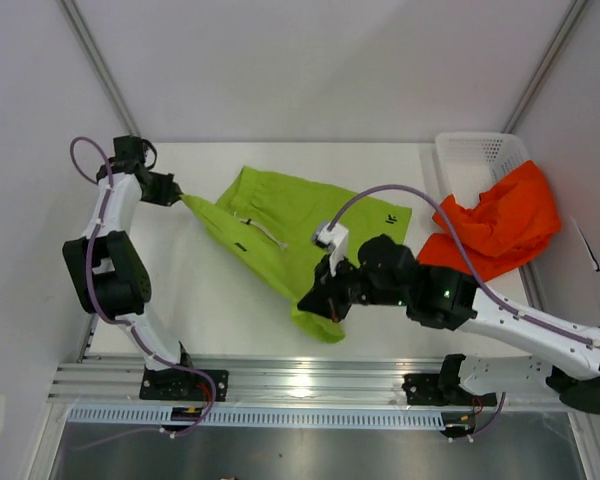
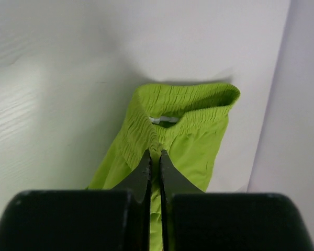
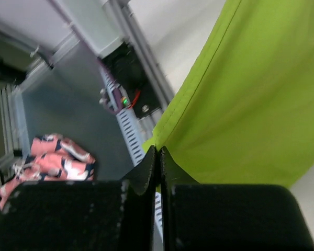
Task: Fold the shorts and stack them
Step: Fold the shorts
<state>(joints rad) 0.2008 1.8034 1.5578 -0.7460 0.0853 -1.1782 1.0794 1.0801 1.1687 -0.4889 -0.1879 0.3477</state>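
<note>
Nearest the lens, the right end effector (image 3: 158, 152) is pressed tight together on the hemmed edge of the lime green shorts (image 1: 280, 220), low in the centre of the overhead frame. Its wrist view shows the cloth hanging above the aluminium rail (image 1: 310, 380) along the front edge of the worktop (image 1: 220, 310). At upper left, the left end effector (image 2: 154, 154) is likewise clamped, on the elastic waistband. The garment stretches diagonally between the 2 grips, creased rather than flat.

The orange-red shorts (image 1: 500, 215) lie crumpled at upper right, draped partly over the white mesh basket (image 1: 475, 150) (neither arm is near them).

Both grips look thin, a pinch of fabric each, so a firm pull apart could slide the cloth out of 1 of them. Slack, on the other hand, would let the near hem sag over the front edge, and the creases could be set into a crooked fold.

Counted: 2 arms, 2 pairs of shorts, 1 basket, with 0 pairs folded or stacked.
</note>
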